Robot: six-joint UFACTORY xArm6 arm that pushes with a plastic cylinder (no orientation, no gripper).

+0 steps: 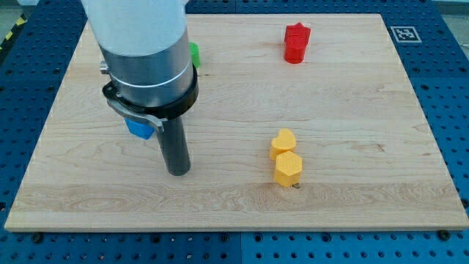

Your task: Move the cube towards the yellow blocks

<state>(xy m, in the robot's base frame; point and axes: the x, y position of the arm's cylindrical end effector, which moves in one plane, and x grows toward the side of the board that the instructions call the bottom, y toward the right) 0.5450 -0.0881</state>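
A blue cube (pixel 139 130) lies at the board's left, mostly hidden behind the arm's body. My tip (pixel 178 171) rests on the board just to the cube's lower right, a short way apart from it. Two yellow blocks sit together right of centre: a yellow heart (pixel 283 142) and, touching it below, a yellow hexagon (pixel 288 169). They lie well to the right of my tip.
A red star-shaped block (pixel 297 42) stands near the view's top, right of centre. A green block (pixel 194 53) peeks out from behind the arm at the upper left; its shape is hidden. The wooden board (pixel 381 110) sits on a blue perforated table.
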